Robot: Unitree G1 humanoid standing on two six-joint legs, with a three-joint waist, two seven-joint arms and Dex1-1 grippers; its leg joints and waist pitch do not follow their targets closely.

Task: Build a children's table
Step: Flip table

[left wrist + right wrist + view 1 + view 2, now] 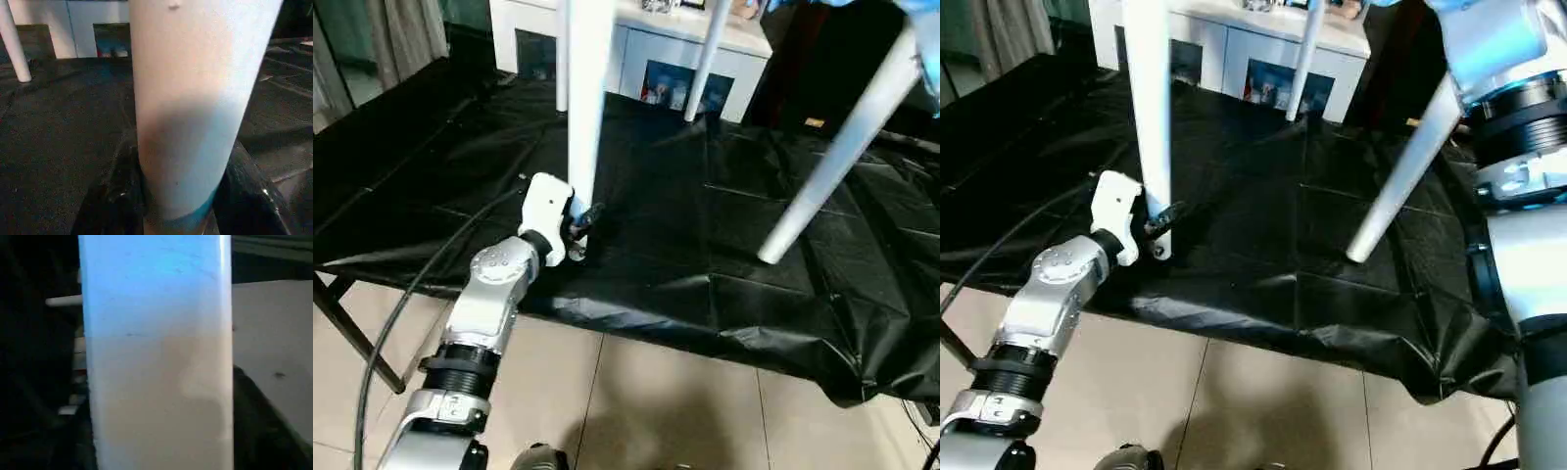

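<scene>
While the children's table (592, 59) stood over the black-covered desk (705, 313) with its top out of view above, 4 of its white legs were visible. The near leg (589, 108) ran almost straight up and down, its foot close to the desk's front edge on the robot's left side. The left gripper (583, 221) sat low on that leg, and in the left wrist view its black fingers (115, 188) lay on either side of the tube and against it, so I judged it clamped on the near leg just above the foot.

A slanted leg (847, 142) leaned up toward the right, and its foot appeared to hang just above the cover. The right arm (1508, 108) reached high beside it. In the right wrist view a white tube (156, 357) ran close in front of the right gripper, but I could not tell how its fingers stood.

Two far legs (705, 61) stood toward the desk's back edge, in front of a white cabinet (675, 44).

The coming move turned on the tilt: with the left side planted and the right side raised, the right arm was nearer the lifted leg, which probably needed lowering along its own long axis until its foot met the cover.
</scene>
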